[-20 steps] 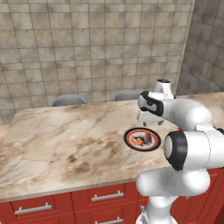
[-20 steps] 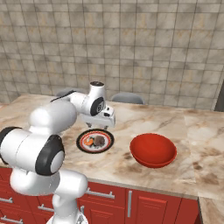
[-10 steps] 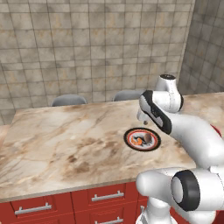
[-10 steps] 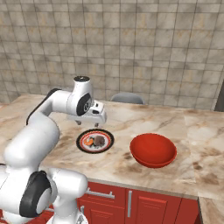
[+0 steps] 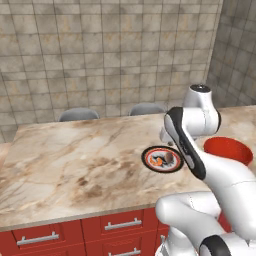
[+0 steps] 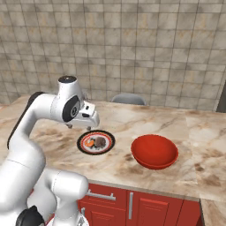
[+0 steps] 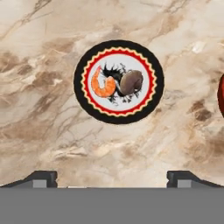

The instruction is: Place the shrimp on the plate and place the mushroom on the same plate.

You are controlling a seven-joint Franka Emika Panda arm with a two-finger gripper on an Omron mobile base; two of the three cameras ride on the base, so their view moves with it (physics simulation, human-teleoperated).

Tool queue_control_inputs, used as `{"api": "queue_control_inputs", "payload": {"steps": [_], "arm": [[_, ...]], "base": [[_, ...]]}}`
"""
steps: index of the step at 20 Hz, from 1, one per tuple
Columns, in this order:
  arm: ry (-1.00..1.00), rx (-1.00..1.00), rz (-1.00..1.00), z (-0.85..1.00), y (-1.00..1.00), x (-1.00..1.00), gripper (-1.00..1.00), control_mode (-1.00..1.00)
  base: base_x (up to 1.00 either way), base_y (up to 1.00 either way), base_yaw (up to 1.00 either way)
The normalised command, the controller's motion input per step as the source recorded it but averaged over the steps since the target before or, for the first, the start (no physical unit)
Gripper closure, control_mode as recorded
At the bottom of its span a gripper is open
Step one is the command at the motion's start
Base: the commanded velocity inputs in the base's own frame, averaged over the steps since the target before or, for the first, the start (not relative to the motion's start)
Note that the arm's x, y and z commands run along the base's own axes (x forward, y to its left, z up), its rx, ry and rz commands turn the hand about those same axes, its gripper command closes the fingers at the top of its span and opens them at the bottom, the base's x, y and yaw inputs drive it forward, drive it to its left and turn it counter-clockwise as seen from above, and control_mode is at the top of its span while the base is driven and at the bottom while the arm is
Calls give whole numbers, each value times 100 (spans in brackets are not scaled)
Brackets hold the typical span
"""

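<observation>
Because the shrimp point(image 7: 103, 83) and the mushroom point(image 7: 131, 83) both lie on the white centre of the plate point(image 7: 118, 114), side by side and touching or nearly so, I judge that nothing is left for me to pick up. What matters now is only how the hand point(image 7: 112, 177) stands to the plate. In the hand view the plate sits straight ahead of the two dark tips, well apart from them, with bare marble surface point(image 7: 52, 131) between. The tips stand wide, one at each side of the view, and nothing is between them, so the hand is empty and spread. From the right base view the hand point(image 6: 84, 125) hangs above the back edge of the plate point(image 6: 82, 142), clear of it, not touching. The red bowl point(image 6: 154, 151) lies to the right of the plate, near but apart. Any move from here should go up and away, so the tips do not brush the two pieces.
</observation>
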Motion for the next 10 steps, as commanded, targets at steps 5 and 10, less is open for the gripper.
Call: {"api": "queue_control_inputs", "payload": {"steps": [5,10], "arm": [[0,0,0,32,0,-69,-100,-100],[0,0,0,14,0,-67,-100,-100]], "base": [[0,0,0],[0,0,0]]}}
